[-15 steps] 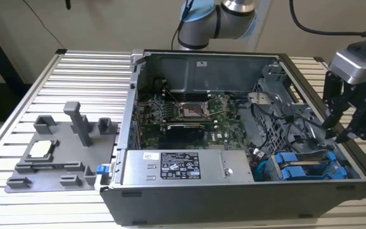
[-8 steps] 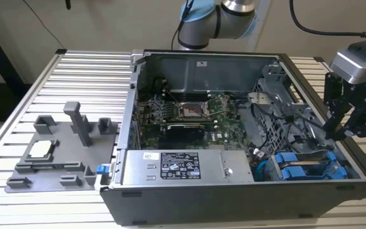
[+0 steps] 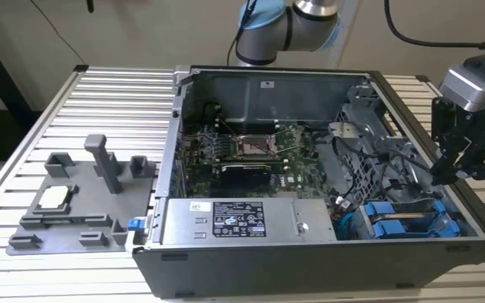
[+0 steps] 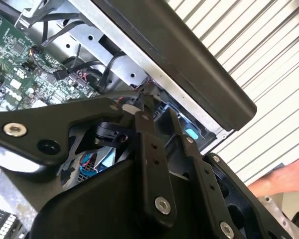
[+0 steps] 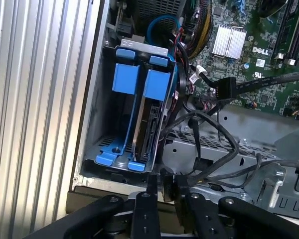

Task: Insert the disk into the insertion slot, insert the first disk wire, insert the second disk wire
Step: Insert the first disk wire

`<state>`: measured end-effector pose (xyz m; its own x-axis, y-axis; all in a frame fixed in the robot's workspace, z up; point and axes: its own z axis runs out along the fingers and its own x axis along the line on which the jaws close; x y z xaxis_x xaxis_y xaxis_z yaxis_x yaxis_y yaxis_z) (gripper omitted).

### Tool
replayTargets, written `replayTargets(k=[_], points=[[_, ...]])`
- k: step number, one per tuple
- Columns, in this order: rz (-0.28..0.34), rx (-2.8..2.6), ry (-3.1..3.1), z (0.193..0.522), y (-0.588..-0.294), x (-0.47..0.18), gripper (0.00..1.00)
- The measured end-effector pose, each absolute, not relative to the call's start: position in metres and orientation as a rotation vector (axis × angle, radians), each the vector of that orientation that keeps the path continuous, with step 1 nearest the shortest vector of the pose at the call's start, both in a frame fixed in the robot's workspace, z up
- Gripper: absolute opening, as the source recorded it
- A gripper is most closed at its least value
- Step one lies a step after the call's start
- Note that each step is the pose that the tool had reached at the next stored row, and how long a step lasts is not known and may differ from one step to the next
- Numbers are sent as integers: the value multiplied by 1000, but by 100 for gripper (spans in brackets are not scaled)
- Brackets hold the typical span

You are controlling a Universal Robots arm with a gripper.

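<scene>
Disk (image 5: 148, 124) seated in insertion slot (image 5: 97, 132) w/ cables (image 5: 269, 81) beside, inside PC case (image 3: 310, 268).

A dark label (image 3: 238, 219) with pale print and small symbols lies on top of the silver power-supply box (image 3: 310, 218). In the exterior view its lines are too fine to make out. A small white sticker (image 3: 199, 205) sits just beside that label, toward the exterior view's left. Another small pale sticker (image 3: 268, 84) is on the inner wall of the computer case (image 3: 310, 95). In the first wrist view, the green motherboard (image 5: 269, 74) bears a maker's logo (image 5: 260, 50) in white letters. Just beside the logo is a white printed sticker (image 5: 259, 62), with tiny white component markings scattered around, none legible.
</scene>
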<state>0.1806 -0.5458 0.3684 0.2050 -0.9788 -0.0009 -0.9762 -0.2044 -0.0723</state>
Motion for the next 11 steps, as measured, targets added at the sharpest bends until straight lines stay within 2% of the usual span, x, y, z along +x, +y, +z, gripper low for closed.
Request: replayTargets(k=[1,3,11], points=[[-69,-2394,1944,368,-546,181,22],[-69,-2394,1944,368,-546,181,19],[-68,-2395,1945,368,-547,178,19]])
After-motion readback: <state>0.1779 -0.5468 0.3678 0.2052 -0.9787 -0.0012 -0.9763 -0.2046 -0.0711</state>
